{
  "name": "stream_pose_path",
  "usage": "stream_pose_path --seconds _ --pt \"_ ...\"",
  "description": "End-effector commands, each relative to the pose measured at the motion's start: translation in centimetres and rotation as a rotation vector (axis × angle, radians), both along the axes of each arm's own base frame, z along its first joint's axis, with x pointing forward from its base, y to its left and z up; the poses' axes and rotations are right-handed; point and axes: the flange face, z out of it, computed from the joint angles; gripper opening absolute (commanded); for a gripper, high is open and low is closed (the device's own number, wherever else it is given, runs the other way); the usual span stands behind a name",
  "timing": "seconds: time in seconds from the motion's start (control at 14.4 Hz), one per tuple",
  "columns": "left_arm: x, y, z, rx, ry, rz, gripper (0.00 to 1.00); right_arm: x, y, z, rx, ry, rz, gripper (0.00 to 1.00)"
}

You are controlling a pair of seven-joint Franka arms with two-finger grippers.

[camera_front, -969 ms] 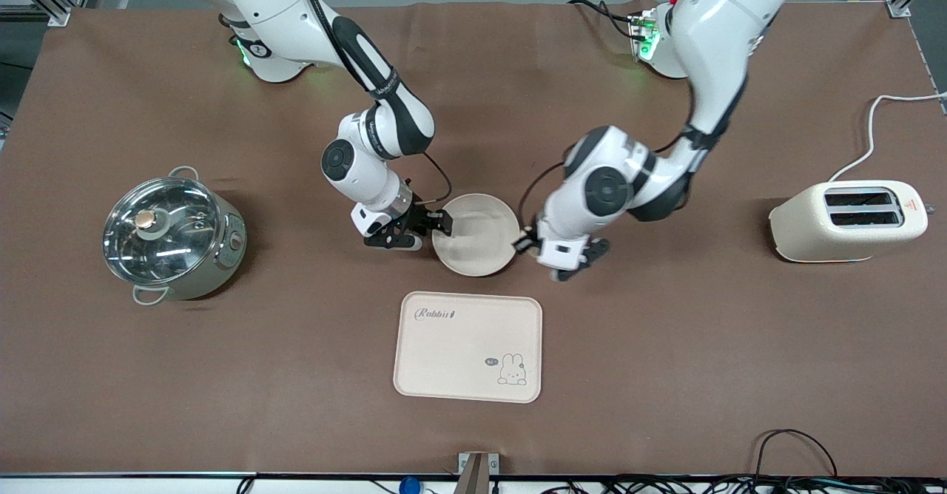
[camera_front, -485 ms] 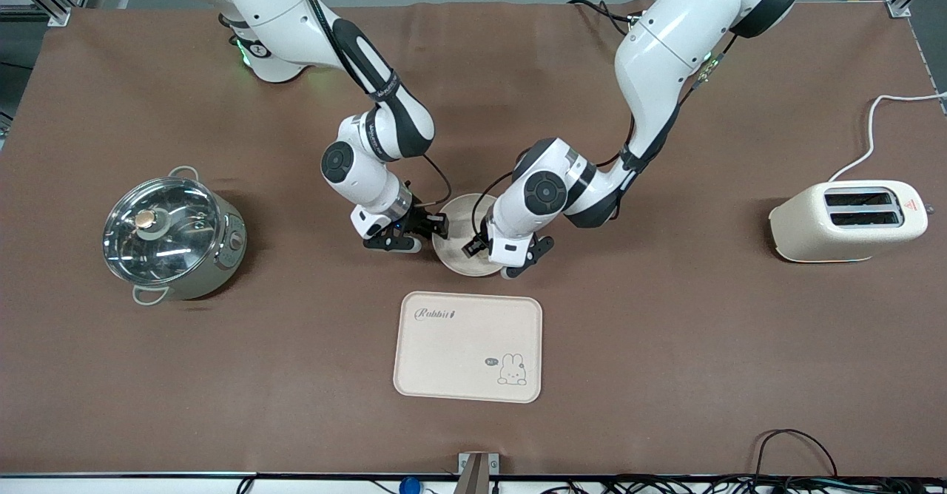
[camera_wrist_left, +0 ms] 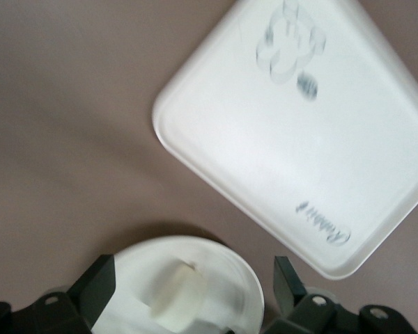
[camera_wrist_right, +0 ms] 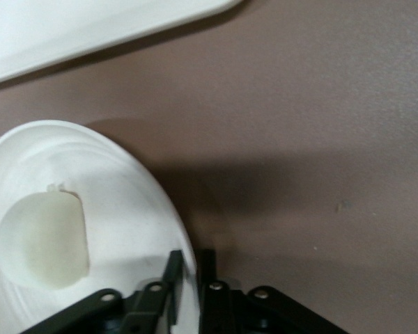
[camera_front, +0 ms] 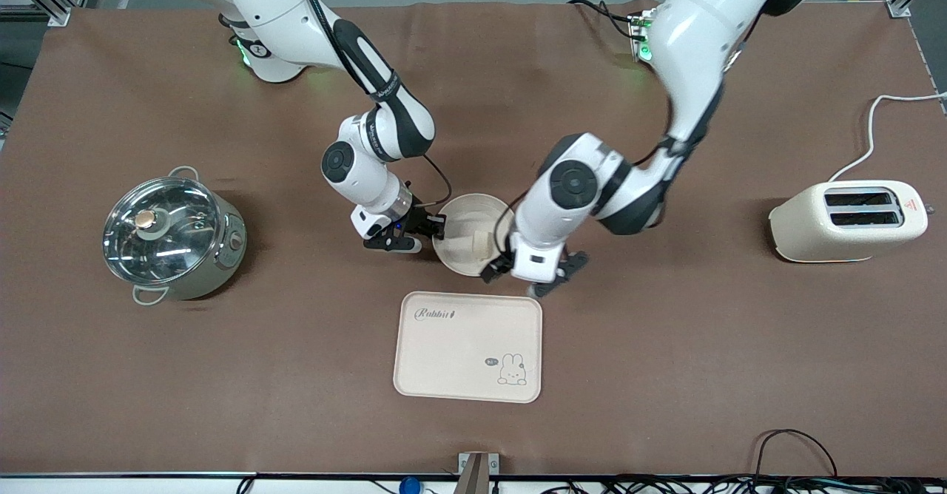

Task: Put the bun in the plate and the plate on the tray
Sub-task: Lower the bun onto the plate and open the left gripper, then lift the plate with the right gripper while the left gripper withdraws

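Observation:
The plate (camera_front: 464,220) lies mid-table, farther from the front camera than the tray (camera_front: 467,346). The bun (camera_front: 484,243) lies in the plate. My right gripper (camera_front: 436,228) is shut on the plate's rim at the side toward the right arm's end; in the right wrist view its fingers (camera_wrist_right: 174,273) pinch the rim of the plate (camera_wrist_right: 118,202), with the bun (camera_wrist_right: 45,240) inside. My left gripper (camera_front: 527,278) hangs open and empty over the plate's edge toward the tray. The left wrist view shows the bun (camera_wrist_left: 177,299), the plate (camera_wrist_left: 230,271) and the tray (camera_wrist_left: 299,139).
A steel pot with a glass lid (camera_front: 172,237) stands toward the right arm's end. A cream toaster (camera_front: 849,220) with its white cord stands toward the left arm's end. The brown table (camera_front: 666,368) shows bare around the tray.
The plate was empty a second ago. My left gripper swung in over it, then drew back toward the left arm's end, and the bun now lies in the plate. The right gripper has stayed in place but closed on the plate's rim.

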Motion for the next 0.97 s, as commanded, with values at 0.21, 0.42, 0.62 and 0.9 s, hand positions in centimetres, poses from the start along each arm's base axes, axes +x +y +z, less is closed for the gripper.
stream_pose_path --seconds 0.21,0.42,0.62,0.9 --pt "1.0 14.5 17.8 0.178 -0.04 -0.16 1.0 1.0 -0.5 -0.1 0.007 -0.028 -0.036 0.01" --pt "-1.3 22.5 25.2 0.257 -0.019 -0.323 1.0 3.1 0.3 2.4 0.081 -0.059 -0.115 0.01" --pt "-3.4 30.3 30.2 0.279 0.037 -0.513 1.0 6.0 0.5 4.3 0.133 -0.094 -0.155 0.01" --pt "-8.6 33.8 35.1 0.271 0.042 -0.627 1.0 9.9 0.1 3.7 0.171 -0.107 -0.228 0.01"
